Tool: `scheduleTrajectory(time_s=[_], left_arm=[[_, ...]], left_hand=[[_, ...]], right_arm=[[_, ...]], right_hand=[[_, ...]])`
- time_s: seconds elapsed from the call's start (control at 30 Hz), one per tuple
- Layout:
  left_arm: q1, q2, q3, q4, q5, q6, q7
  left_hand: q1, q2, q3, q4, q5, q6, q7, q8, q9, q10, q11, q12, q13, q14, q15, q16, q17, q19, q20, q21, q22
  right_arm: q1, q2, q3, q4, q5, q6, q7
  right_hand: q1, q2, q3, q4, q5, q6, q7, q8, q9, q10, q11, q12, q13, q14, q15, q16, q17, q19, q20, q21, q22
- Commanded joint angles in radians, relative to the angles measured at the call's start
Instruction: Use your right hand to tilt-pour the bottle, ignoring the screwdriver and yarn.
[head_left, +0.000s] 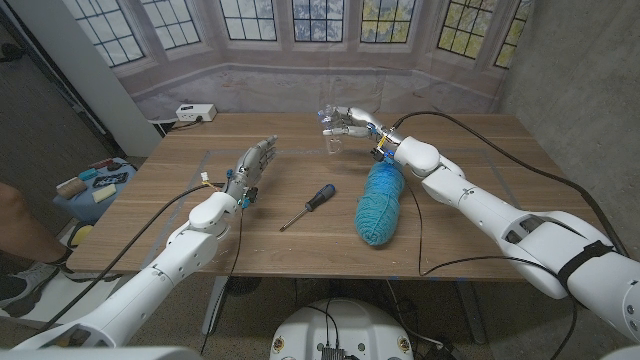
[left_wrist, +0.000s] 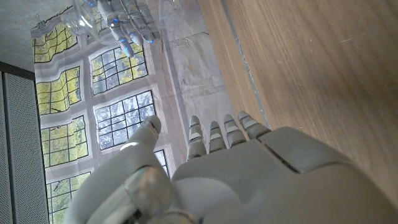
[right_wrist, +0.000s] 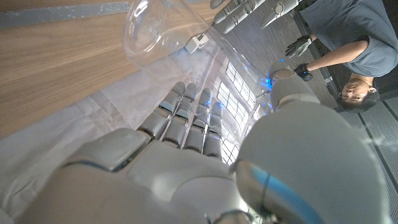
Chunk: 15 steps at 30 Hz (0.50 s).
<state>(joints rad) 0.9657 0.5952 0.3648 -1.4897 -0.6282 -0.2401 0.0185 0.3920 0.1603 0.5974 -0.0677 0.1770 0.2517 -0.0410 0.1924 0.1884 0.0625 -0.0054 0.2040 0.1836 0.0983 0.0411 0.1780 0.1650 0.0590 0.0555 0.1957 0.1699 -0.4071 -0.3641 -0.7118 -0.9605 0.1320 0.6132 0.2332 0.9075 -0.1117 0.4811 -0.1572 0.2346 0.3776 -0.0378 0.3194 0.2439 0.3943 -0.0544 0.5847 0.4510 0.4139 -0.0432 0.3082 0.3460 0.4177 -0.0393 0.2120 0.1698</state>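
My right hand (head_left: 349, 122) holds a clear plastic bottle (head_left: 327, 118) at the table's far middle, upright above the table top. In the left wrist view the right hand (left_wrist: 129, 25) wraps the bottle (left_wrist: 87, 17). In the right wrist view the bottle's lower end (right_wrist: 163, 30) lies beyond my right hand's fingers (right_wrist: 186, 121). My left hand (head_left: 254, 166) stands open on the left of the table with its fingers apart, holding nothing. A black-handled screwdriver (head_left: 309, 206) lies mid-table. The teal yarn skein (head_left: 380, 202) lies under my right forearm.
A white power strip (head_left: 194, 112) sits at the table's (head_left: 480, 150) far left corner. A blue bin (head_left: 97, 187) with small items and a person's leg (head_left: 18, 232) are off the table's left side. A person (right_wrist: 348, 43) appears in the right wrist view.
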Motion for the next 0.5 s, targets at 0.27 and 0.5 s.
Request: scheduleTrajectory(time_s=[0.27, 0.5], left_arm=[[0.014, 0.004, 0.001, -0.022, 0.012, 0.006, 0.023], [0.016, -0.001, 0.002, -0.02, 0.014, 0.0, 0.026]], left_hand=[[-0.005, 0.0, 0.003, -0.006, 0.002, 0.008, 0.0, -0.002, 0.002, 0.002, -0.001, 0.0, 0.005, 0.01, -0.002, -0.002, 0.002, 0.0, 0.005, 0.0, 0.005], [-0.005, 0.0, 0.004, -0.008, 0.002, 0.009, 0.0, -0.002, 0.002, 0.001, -0.001, 0.0, 0.005, 0.011, -0.003, -0.002, 0.002, 0.0, 0.007, -0.001, 0.005]], right_arm=[[-0.003, -0.015, -0.003, -0.019, -0.118, 0.045, -0.132], [-0.003, -0.022, -0.007, -0.027, -0.189, 0.062, -0.208]], right_hand=[[0.003, 0.007, 0.001, -0.001, -0.001, 0.013, -0.001, 0.01, 0.004, 0.015, -0.006, 0.009, 0.007, 0.015, -0.114, 0.006, 0.004, 0.01, -0.042, -0.002, 0.006], [0.005, 0.007, 0.005, -0.002, 0.0, 0.018, -0.002, 0.011, 0.003, 0.022, -0.006, 0.014, 0.01, 0.027, -0.116, 0.006, 0.005, 0.018, -0.043, 0.0, 0.006]])
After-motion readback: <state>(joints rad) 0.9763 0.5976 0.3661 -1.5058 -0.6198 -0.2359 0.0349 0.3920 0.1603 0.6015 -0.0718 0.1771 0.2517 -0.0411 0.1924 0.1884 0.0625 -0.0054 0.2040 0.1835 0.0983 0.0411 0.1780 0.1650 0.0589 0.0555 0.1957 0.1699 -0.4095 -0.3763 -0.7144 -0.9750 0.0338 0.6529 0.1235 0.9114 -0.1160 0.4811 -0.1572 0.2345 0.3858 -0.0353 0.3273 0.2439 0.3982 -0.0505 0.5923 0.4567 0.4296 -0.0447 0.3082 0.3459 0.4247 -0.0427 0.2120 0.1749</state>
